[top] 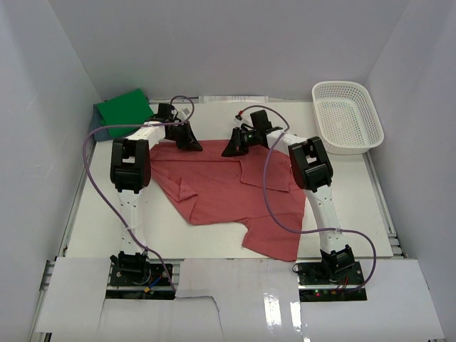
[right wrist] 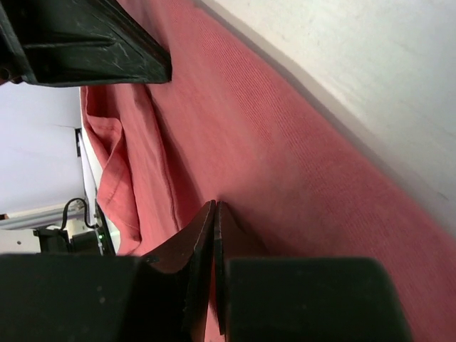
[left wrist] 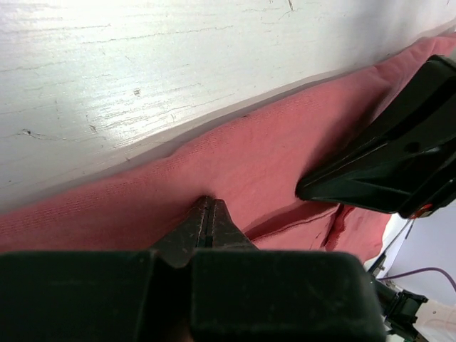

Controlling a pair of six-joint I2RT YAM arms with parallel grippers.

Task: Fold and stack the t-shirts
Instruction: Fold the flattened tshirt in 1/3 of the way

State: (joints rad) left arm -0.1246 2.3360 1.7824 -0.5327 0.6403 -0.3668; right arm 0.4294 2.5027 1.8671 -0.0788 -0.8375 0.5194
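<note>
The brick-red t-shirt (top: 228, 192) lies spread and partly folded on the white table, one sleeve hanging toward the front edge. My left gripper (top: 191, 144) and right gripper (top: 232, 149) sit side by side at its far edge. In the left wrist view the left gripper (left wrist: 206, 201) is shut with its tips pinched into the red cloth (left wrist: 249, 157). In the right wrist view the right gripper (right wrist: 215, 205) is shut on the red cloth (right wrist: 285, 142) the same way. The green t-shirt (top: 125, 110) lies folded at the back left, with a blue-grey sliver (top: 103, 131) under it.
A white lattice basket (top: 375, 121) stands at the back right corner. White walls close in the table on three sides. Purple cables loop from both arms, the right one over the cloth. Bare table (left wrist: 142, 71) shows just beyond the shirt's far edge.
</note>
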